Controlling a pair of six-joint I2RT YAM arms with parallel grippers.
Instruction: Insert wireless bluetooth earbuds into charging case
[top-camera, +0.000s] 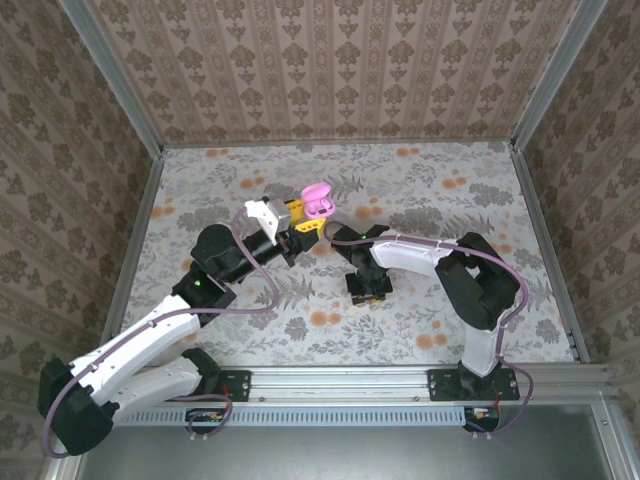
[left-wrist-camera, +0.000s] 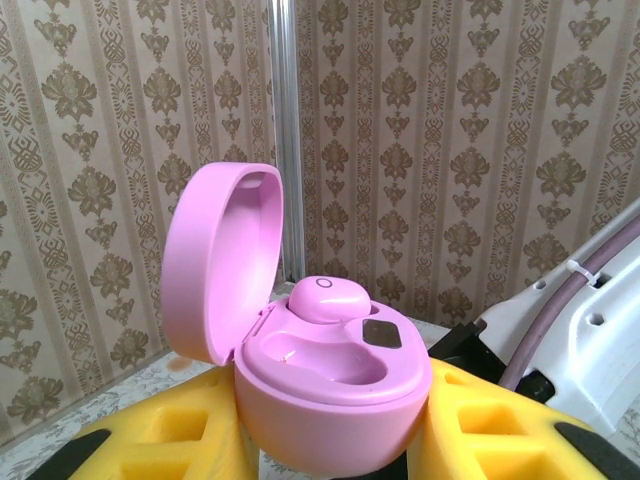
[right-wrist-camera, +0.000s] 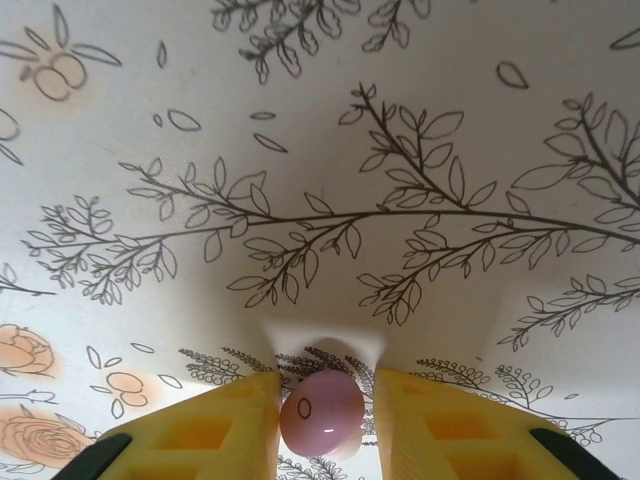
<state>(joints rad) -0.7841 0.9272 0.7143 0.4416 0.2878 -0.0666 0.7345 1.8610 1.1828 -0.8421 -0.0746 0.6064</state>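
Earbud A (left-wrist-camera: 325, 297): pale pink, seated in the far pocket of the charging case (left-wrist-camera: 330, 390). The near pocket beside it is empty. Lid (left-wrist-camera: 215, 260) stands open, hinged up on the left.

My left gripper (left-wrist-camera: 335, 440) is clamped on the charging case, one yellow finger on each side of its base. It holds the case off the tablecloth (top-camera: 450, 200), as the top view shows (top-camera: 318, 200).

Earbud B (right-wrist-camera: 322, 412): pale pink, glossy, lying between the fingers of my right gripper (right-wrist-camera: 325, 385), close over the printed cloth. It touches the finger on the picture's left; on the other side a thin dark gap seems to remain. I cannot tell whether these jaws pinch it or only flank it.

From above, my right gripper (top-camera: 367, 292) points down at the cloth, nearer my bases than the case and apart from it.
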